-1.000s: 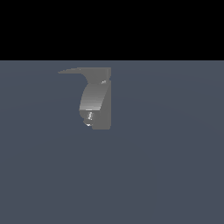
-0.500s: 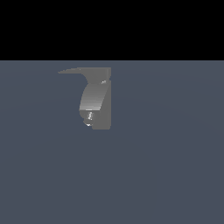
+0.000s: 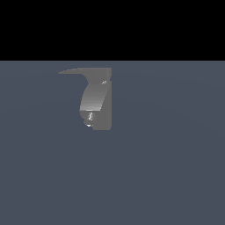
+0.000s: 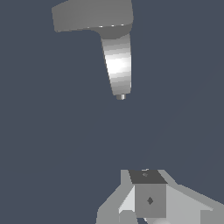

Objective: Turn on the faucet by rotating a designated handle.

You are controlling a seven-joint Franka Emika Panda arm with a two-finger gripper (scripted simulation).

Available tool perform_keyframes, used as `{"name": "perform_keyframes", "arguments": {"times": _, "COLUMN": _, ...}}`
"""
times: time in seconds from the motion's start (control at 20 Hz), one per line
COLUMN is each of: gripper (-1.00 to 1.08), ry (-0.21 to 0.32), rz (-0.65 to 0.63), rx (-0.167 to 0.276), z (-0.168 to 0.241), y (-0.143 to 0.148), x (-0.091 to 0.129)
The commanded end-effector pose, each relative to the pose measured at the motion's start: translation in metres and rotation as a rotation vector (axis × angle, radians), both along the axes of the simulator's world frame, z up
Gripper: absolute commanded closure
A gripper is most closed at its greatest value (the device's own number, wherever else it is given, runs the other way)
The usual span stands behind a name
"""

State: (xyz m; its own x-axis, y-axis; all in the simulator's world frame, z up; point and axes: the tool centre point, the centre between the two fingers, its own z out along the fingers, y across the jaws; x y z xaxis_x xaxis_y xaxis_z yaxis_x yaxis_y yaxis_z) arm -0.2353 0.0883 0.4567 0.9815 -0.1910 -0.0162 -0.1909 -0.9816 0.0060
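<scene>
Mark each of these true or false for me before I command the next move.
1. The end effector grips the thin flat dark grey handle. False: it is apart from it.
2. The handle joins the top of the small grey metallic faucet. True.
3. The handle tapers toward the exterior view's right. False: its tip points to the exterior view's left.
4. The robot arm shows in the exterior view. False: only the faucet stands there.
5. The wrist view shows the faucet's small nozzle. True.
</scene>
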Motion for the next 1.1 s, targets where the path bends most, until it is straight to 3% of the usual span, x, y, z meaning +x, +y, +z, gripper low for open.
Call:
{"name": "perform_keyframes", "arguments": {"times": 0.0, "gripper": 1.08, "ry": 0.000, "rz": -0.052, "rx": 0.001, "z": -0.007, "y": 0.011, "x": 0.007}}
{"name": "perform_keyframes", "arguments": {"times": 1.05, "gripper": 1.08, "ry": -0.002, "rz": -0.478, "rx": 0.005, "z": -0.066, "y": 0.088, "x": 0.089}}
